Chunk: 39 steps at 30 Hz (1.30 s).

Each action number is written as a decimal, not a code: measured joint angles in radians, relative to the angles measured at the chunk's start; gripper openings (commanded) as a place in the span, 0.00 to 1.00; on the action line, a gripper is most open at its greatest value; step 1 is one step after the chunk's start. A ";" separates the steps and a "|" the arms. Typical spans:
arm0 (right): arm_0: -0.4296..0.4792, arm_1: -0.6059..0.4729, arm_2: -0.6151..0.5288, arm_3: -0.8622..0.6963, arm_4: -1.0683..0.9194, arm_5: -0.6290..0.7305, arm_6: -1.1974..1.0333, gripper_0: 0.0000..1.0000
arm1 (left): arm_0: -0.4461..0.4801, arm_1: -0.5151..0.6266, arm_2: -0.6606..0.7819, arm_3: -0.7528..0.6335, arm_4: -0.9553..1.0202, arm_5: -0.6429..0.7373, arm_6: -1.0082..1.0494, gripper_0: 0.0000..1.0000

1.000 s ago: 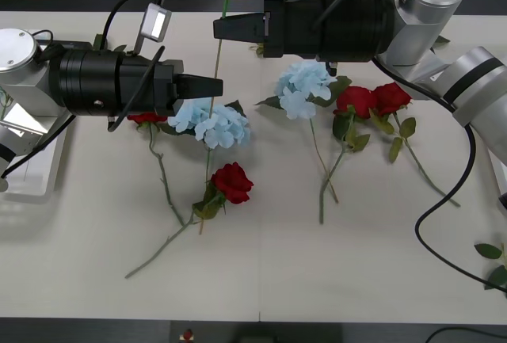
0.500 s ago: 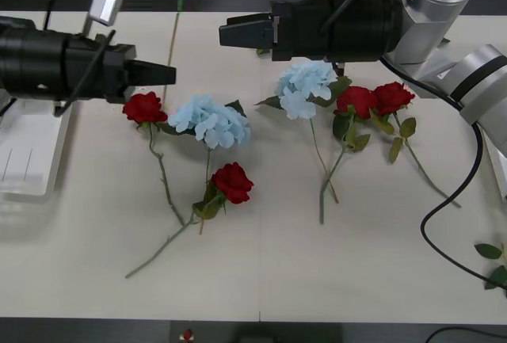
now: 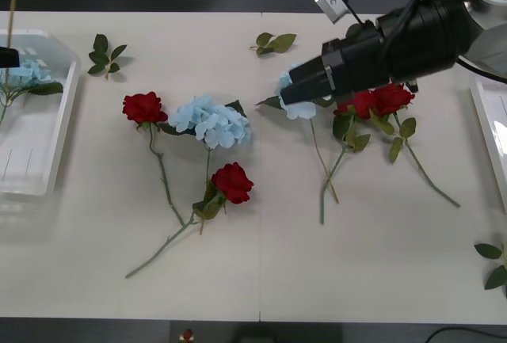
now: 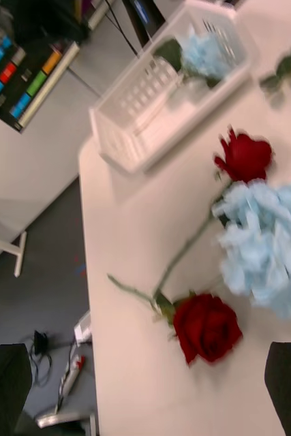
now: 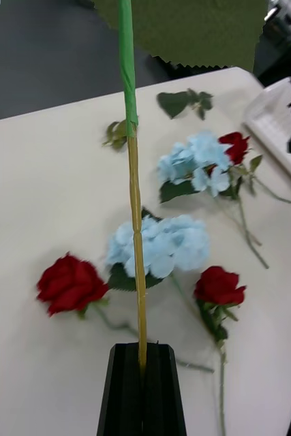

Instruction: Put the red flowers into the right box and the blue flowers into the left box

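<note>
White table (image 3: 317,280), four red flowers (image 3: 145,108), three blue flowers (image 3: 210,121)

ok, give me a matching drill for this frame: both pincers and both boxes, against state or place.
1. left pincer
2. right pincer
3. left box
4. right box

a. at the table edge, on the robot's right
b. shut on a stem
c. holds a blue bloom
d. open, over a blue flower

Pairs: 1-b, 2-d, 3-c, 4-a
</note>
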 measured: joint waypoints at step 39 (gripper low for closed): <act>-0.001 0.036 -0.130 0.489 0.968 0.335 -0.305 1.00 | 0.016 0.131 -0.324 0.260 -0.625 -0.337 0.130 0.00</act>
